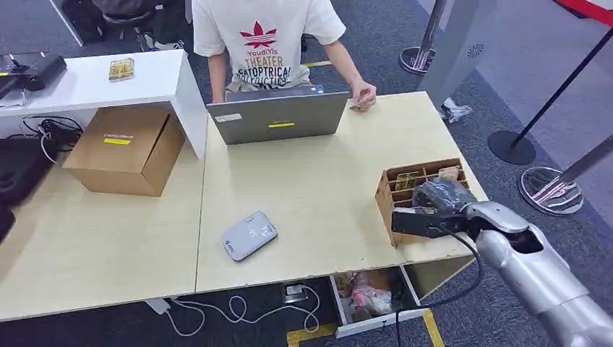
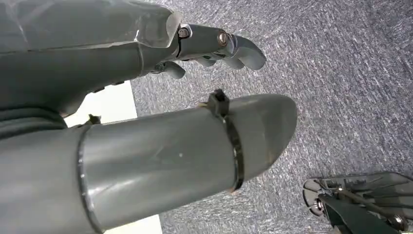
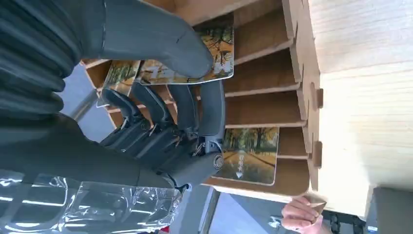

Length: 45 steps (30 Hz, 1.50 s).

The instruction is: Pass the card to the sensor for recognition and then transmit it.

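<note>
right hand (image 3: 160, 122) reaches into the wooden card rack (image 1: 405, 189) at the right edge of the table (image 1: 311, 195), silver forearm coming in from the lower right in the head view. thumb lies on the face of one card (image 3: 214, 53) and the dark fingers (image 3: 204, 112) curl under it, so the card is pinched between them while it sits in a slot. card has a tree-lined road print; its long axis runs along the slot, flat between the dividers. a second card (image 3: 251, 153) with the same print sits in another slot, apart from the fingers. left hand (image 2: 214, 46) hangs over grey carpet, fingers loosely curled, holding nothing. grey sensor (image 1: 249, 235) lies flat near the table's front edge, well apart from the rack. laptop (image 1: 278, 116) stands at the far edge with a person (image 1: 264, 43) behind it, their hand (image 1: 363, 95) resting on the table. cardboard box (image 1: 126, 148) sits far left.
</note>
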### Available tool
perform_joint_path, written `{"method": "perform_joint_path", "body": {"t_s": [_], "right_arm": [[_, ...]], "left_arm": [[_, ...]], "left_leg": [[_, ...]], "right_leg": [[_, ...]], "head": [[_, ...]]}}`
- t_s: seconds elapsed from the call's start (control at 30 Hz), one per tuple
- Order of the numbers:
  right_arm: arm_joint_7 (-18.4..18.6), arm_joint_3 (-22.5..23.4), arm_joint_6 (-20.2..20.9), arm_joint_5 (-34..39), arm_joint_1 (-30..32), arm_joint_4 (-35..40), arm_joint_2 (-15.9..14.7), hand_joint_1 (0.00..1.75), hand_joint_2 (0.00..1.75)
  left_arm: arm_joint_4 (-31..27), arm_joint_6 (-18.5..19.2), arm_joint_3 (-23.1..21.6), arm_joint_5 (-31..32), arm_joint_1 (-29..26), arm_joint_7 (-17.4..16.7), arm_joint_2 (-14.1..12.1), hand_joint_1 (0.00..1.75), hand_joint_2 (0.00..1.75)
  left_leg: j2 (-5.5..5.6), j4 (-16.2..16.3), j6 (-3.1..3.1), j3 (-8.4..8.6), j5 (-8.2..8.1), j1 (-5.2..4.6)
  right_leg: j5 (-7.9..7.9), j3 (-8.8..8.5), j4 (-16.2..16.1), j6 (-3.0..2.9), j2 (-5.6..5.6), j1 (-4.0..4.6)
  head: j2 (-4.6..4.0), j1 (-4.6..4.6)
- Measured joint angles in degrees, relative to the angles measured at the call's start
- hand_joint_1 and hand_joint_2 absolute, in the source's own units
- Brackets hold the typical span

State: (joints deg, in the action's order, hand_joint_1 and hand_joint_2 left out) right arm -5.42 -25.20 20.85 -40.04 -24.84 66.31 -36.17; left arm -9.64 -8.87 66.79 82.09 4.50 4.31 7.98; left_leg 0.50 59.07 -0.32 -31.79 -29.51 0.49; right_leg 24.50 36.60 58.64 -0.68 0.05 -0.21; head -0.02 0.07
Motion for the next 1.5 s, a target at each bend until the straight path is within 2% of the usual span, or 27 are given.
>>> {"method": "perform_joint_path", "body": {"t_s": [0.43, 0.7, 0.87, 1.03, 1.23, 1.5], "right_arm": [[-1.79, -0.2, 1.33, 0.85, -4.89, 0.04, 0.02, 1.75, 1.75], [-5.14, -3.65, 4.92, 3.85, -18.45, -3.92, 1.14, 1.75, 1.75], [-5.49, -4.96, 4.96, 4.0, -21.84, -5.66, 2.1, 1.75, 1.75], [-6.23, -6.9, 5.37, 5.7, -26.6, -9.19, 4.32, 1.75, 1.75], [-7.39, -10.34, 5.97, 7.35, -34.94, -16.7, 8.96, 1.75, 1.75], [-7.54, -12.5, 5.86, 7.54, -37.88, -20.96, 11.8, 1.75, 1.75]], "left_arm": [[0.0, 0.13, 0.0, 0.13, 0.04, 0.09, 0.0, 0.0, 0.0], [0.0, 0.11, 0.0, -0.15, 0.4, 0.09, 0.11, 0.0, 0.0], [0.0, 0.09, 0.0, -0.15, 0.46, 0.09, 0.24, 0.0, 0.0], [0.0, 0.13, 0.0, -0.15, 0.71, 0.04, 0.39, 0.0, 0.0], [0.0, 0.13, 0.0, -0.22, 0.9, -0.11, 0.44, 0.0, 0.0], [0.0, 0.15, 0.0, -0.22, 0.91, -0.13, 0.5, 0.0, 0.0]], "left_leg": [[-0.02, 0.0, 0.0, -0.02, 0.0, 0.0], [-0.09, 0.0, 0.04, 0.01, 0.07, 0.0], [0.01, 0.0, 0.03, -0.03, 0.08, 0.01], [-0.04, 0.0, 0.04, -0.04, 0.07, 0.06], [-0.02, 0.0, 0.03, 0.0, 0.11, 0.05], [0.02, 0.0, 0.04, 0.0, 0.11, 0.05]], "right_leg": [[-0.01, -0.01, 0.01, 0.0, 0.02, -0.03], [-0.05, 0.0, 0.02, 0.01, 0.04, -0.01], [-0.05, 0.0, 0.03, 0.01, -0.01, -0.01], [-0.05, 0.01, 0.04, 0.01, 0.03, -0.03], [-0.06, 0.0, 0.04, 0.01, 0.02, -0.01], [-0.05, 0.0, 0.04, 0.01, 0.0, -0.01]], "head": [[0.0, 0.0], [0.0, 0.0], [0.0, 0.0], [0.0, 0.0], [0.0, -0.02], [0.0, 0.0]]}}
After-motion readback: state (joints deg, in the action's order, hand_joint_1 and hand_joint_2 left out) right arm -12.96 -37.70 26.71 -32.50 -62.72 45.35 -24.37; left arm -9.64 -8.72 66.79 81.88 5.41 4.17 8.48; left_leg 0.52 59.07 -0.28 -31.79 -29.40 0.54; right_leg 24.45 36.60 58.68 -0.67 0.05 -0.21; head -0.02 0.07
